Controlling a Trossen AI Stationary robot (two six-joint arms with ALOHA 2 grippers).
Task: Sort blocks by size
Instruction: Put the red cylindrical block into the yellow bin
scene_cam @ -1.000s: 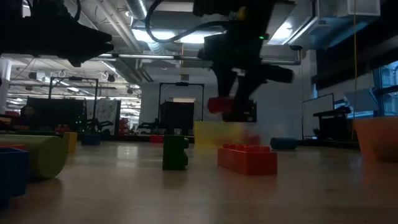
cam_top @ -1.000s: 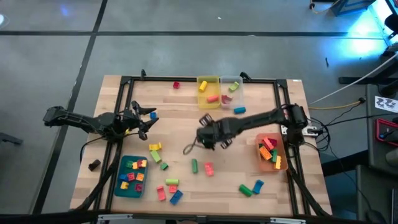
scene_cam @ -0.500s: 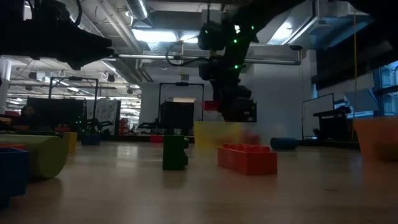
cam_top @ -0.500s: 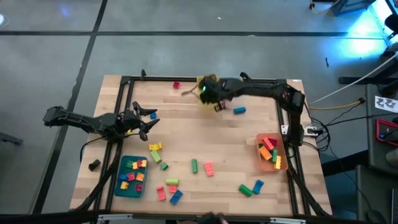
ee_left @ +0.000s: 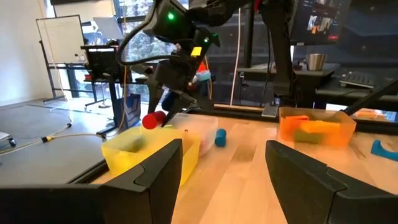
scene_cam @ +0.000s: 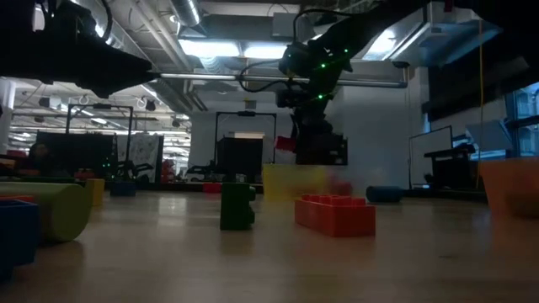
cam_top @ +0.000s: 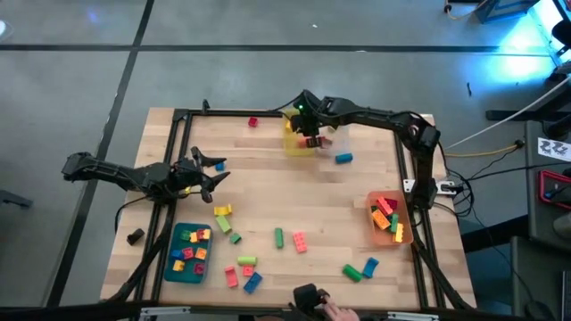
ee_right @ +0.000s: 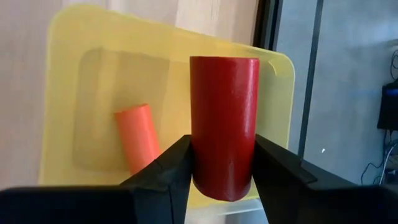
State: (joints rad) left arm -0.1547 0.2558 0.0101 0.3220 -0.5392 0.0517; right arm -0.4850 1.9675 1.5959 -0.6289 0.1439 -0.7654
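the right gripper [ee_right: 222, 165] has carried its pinched red cylinder block [ee_right: 224, 124] over the yellow bin [ee_right: 68, 68], probably to drop; the left gripper [ee_left: 221, 165] waits, fingers apart.

Right gripper [ee_left: 163, 118] holding red block [ee_left: 153, 120] — seemingly over yellow bin [ee_left: 152, 152]

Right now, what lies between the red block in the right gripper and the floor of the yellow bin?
Only air. In the right wrist view the right gripper holds the red block above the yellow bin; an orange block lies off to one side.
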